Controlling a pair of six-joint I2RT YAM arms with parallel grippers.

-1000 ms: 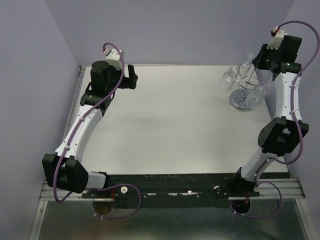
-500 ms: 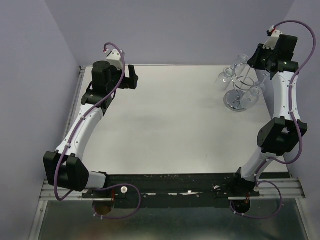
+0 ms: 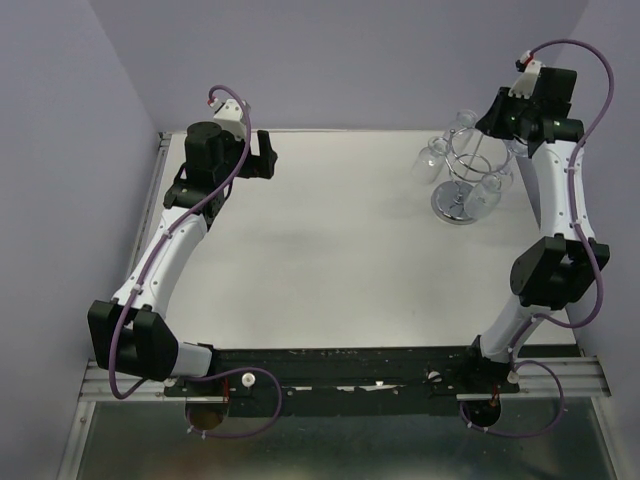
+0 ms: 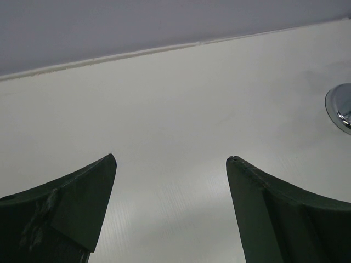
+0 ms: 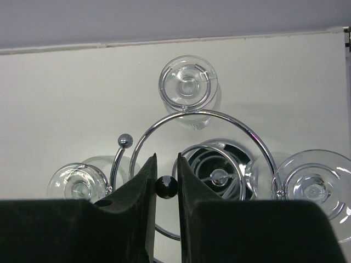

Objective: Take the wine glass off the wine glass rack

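Note:
The wine glass rack [image 3: 458, 190] is a chrome wire stand with a round mirrored base, at the table's far right. Four clear wine glasses hang upside down from it. In the right wrist view one is ahead [image 5: 187, 87], one at the left [image 5: 77, 183] and one at the right [image 5: 315, 189], around the rack's ring [image 5: 200, 112]. My right gripper [image 5: 166, 159] is above the rack, shut on the ball at the top of the rack's central post. It also shows in the top view [image 3: 497, 125]. My left gripper [image 3: 262, 155] is open and empty at the far left [image 4: 170, 159].
The rack's base edge [image 4: 340, 107] shows at the right of the left wrist view. The purple back wall [image 3: 340, 60] runs close behind the rack. The right side wall stands close to the right arm [image 3: 560, 210].
My right gripper has moved left along the back wall, and the rack with its glasses has shifted left with it. The left arm has not moved.

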